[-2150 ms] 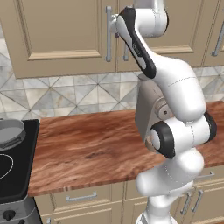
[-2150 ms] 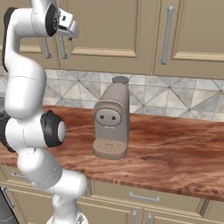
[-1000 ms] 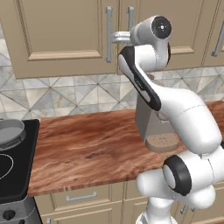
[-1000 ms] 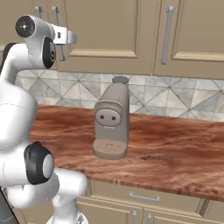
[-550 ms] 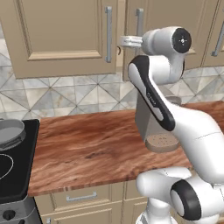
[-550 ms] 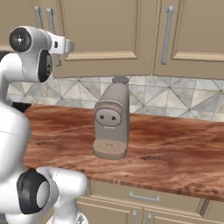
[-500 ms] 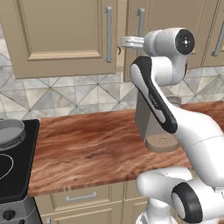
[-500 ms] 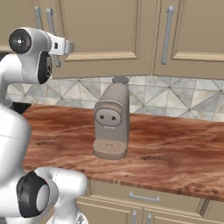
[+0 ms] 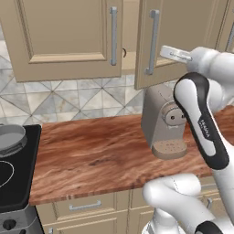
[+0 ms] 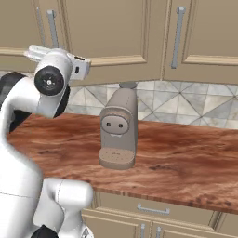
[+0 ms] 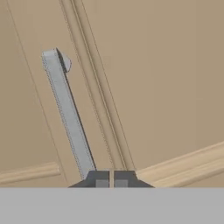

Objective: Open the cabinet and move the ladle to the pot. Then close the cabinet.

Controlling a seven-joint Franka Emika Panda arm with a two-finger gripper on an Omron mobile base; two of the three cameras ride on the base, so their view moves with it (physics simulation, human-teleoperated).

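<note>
Left base view: the cabinet (image 9: 68,41) has two doors and two handles, the right door ajar; one pot (image 9: 10,137) sits on the stove. Right base view: one coffee machine (image 10: 118,128). Hand view: gripper (image 11: 111,183) closed, empty, beside one handle (image 11: 68,111).

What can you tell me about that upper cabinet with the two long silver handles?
The cabinet is a tan wall unit above the wooden counter, with two panelled doors and a vertical silver bar handle on each near the middle seam. Its left door lies flat and shut. Its right door is swung partly out, leaving a gap that shows a shelf edge and something small and dark inside. In the hand view the gripper is shut, just beside that door's handle.
</note>
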